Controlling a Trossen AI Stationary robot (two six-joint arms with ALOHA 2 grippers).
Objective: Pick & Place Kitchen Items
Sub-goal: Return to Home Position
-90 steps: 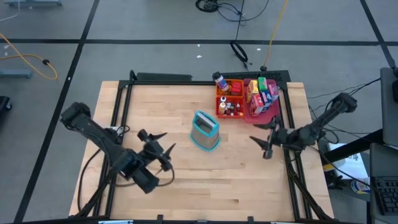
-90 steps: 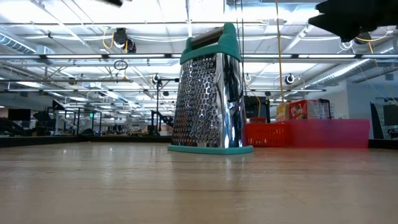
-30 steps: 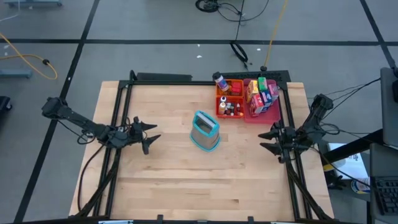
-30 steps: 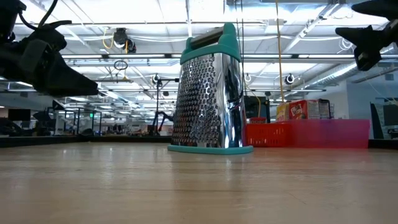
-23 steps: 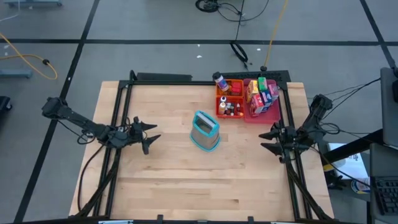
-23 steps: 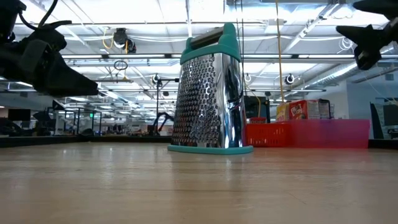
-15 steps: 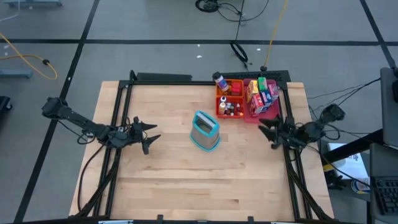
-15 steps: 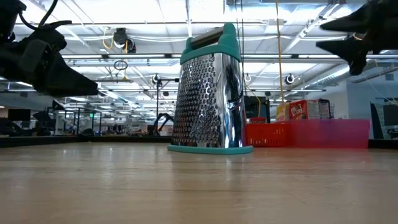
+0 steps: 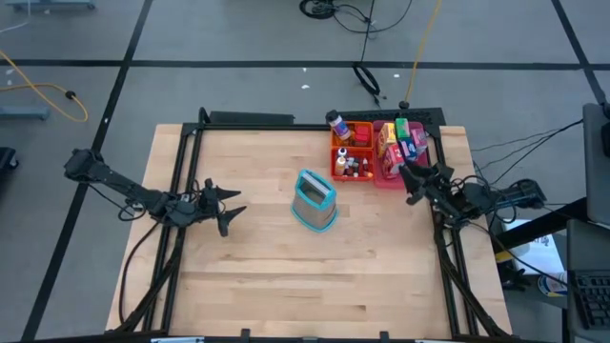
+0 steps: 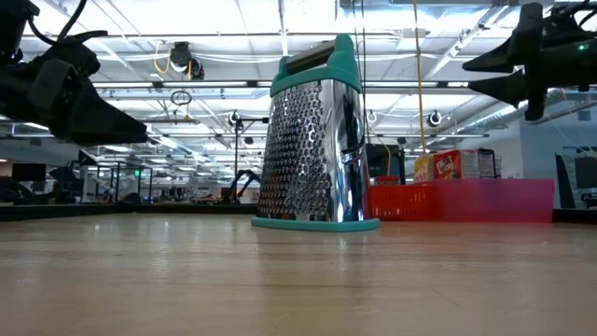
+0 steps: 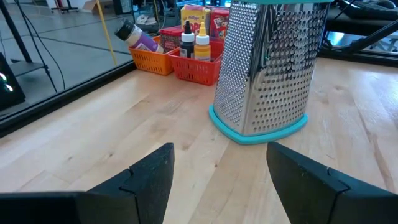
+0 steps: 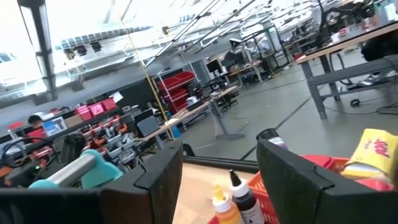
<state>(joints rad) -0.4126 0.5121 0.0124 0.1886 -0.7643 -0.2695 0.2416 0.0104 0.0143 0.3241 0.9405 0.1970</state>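
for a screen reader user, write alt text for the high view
A teal-framed metal grater stands at the centre of a wooden table, an orange tray of bottles and a pink tray of boxes near its far edge. The open left claw hangs to its left, the open right claw by the pink tray.

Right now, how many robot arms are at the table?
2. The left gripper hangs open over the table's left side; the right gripper, also open, is by the pink tray.
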